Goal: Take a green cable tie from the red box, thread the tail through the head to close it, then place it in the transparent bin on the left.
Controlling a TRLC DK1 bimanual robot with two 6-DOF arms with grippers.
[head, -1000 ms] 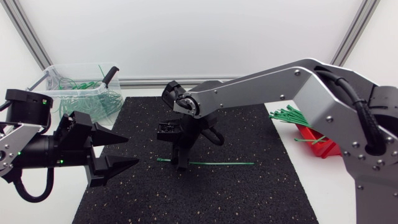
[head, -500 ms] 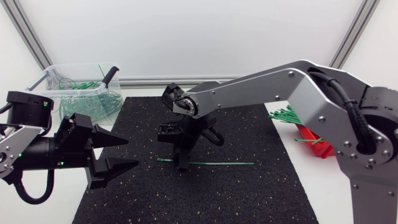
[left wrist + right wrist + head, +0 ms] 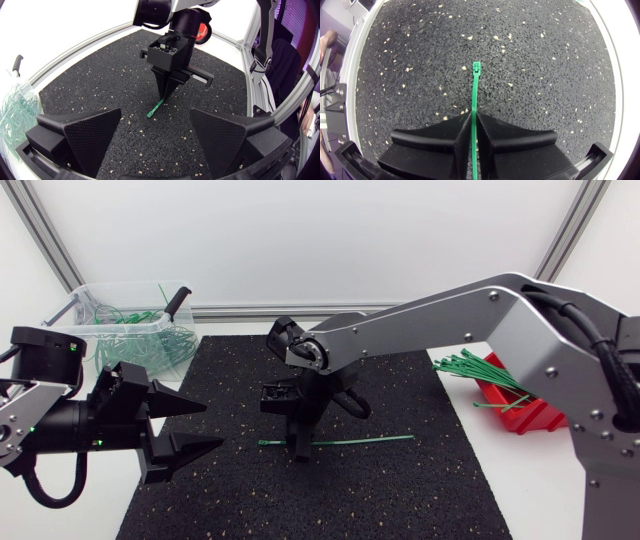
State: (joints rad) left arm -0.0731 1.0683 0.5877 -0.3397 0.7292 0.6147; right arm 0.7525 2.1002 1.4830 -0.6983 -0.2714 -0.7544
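My right claw (image 3: 472,116) is clamped on the tie (image 3: 475,85), head just ahead of it; looks light, whippy, slippery. Left claw (image 3: 155,114) gapes empty. I'd grip near the head.

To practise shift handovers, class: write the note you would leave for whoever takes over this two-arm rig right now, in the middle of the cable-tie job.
Right gripper: shut on one green cable tie near its head, down at the black mat.
Left gripper: open, holding nothing, at the mat's left edge.
Red box: at the right, spare ties sticking out. Transparent bin: far left, with ties inside.
Done: one tie taken from the box.
Left: thread the tail through the head (the tie is straight, unclosed), then place it in the bin.
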